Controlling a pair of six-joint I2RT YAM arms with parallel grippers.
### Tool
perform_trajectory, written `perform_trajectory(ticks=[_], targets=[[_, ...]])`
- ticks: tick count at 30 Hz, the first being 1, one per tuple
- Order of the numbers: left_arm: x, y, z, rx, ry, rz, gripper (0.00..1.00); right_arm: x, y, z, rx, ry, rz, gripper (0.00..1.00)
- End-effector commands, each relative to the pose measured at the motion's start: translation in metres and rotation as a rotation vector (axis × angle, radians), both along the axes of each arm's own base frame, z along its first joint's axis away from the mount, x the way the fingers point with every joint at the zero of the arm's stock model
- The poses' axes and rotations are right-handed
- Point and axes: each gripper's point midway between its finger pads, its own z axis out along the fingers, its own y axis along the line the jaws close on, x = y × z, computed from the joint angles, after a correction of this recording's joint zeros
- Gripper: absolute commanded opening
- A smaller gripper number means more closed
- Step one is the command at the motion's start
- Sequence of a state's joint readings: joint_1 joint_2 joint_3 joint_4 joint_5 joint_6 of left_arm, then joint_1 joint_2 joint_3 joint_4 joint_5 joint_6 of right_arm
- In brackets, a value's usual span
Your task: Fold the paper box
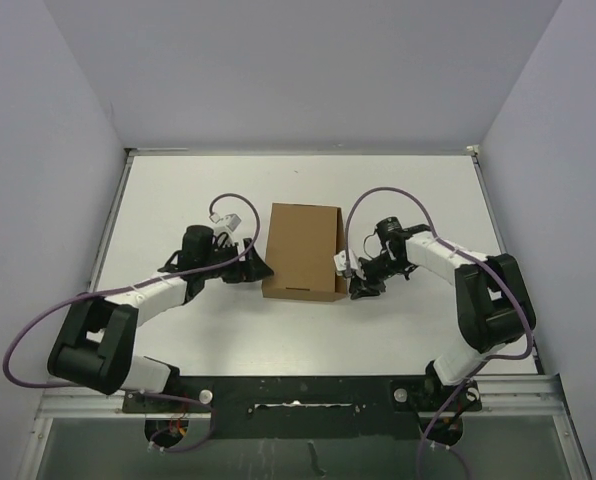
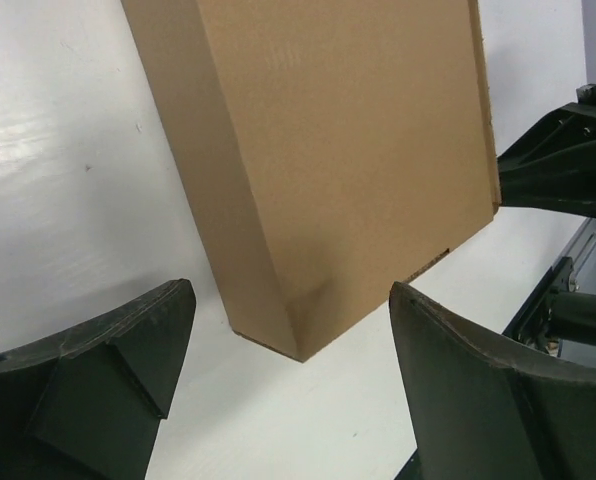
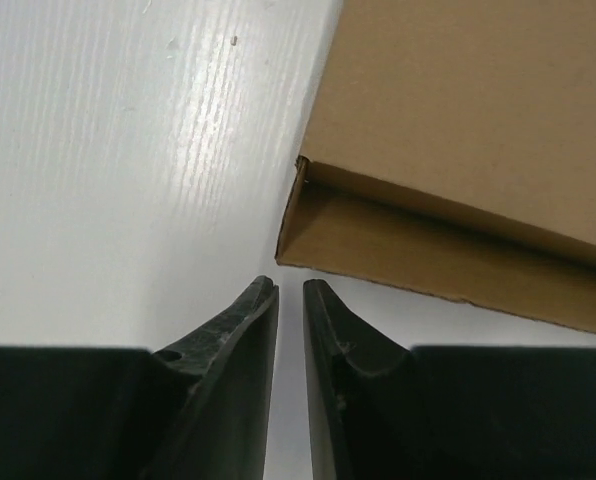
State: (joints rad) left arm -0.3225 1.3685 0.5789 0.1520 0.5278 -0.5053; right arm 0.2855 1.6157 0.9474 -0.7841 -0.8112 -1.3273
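Observation:
The paper box [image 1: 300, 250] is a shallow brown carton, open along its right side, lying flat at the middle of the white table [image 1: 178, 200]. My left gripper [image 1: 254, 267] sits just off its near left corner, open wide and empty. In the left wrist view that box corner [image 2: 300, 340] lies on the table between and beyond the spread fingers [image 2: 290, 290]. My right gripper [image 1: 358, 286] is beside the near right corner, apart from it. In the right wrist view its fingers [image 3: 289, 285] stand a thin slit apart with only table between them, just short of the box's side wall [image 3: 428, 250].
Grey walls enclose the table on three sides. A metal rail [image 1: 298, 390] with both arm bases runs along the near edge. Purple cables [image 1: 378, 195] loop over each arm. The right arm's gripper [image 2: 563, 160] shows past the box in the left wrist view.

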Motion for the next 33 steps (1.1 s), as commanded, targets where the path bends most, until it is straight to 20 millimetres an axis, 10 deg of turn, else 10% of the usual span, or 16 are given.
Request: perform_trajectory(ticks=[1, 11, 25, 33], targets=[[0.017, -0.020, 0.005, -0.047, -0.043, -0.018, 0.76, 0.002, 0.004, -0.006, -0.040, -0.025, 0.015, 0.17], [0.002, -0.050, -0.013, -0.059, 0.040, -0.071, 0.54, -0.003, 0.037, 0.002, -0.051, 0.073, -0.051, 0.07], [-0.036, -0.099, -0.006, -0.043, 0.061, -0.101, 0.48, 0.008, 0.063, 0.022, -0.051, 0.180, -0.219, 0.04], [-0.032, -0.092, 0.006, -0.042, 0.037, -0.043, 0.59, 0.015, 0.032, 0.025, -0.082, 0.219, -0.210, 0.08]])
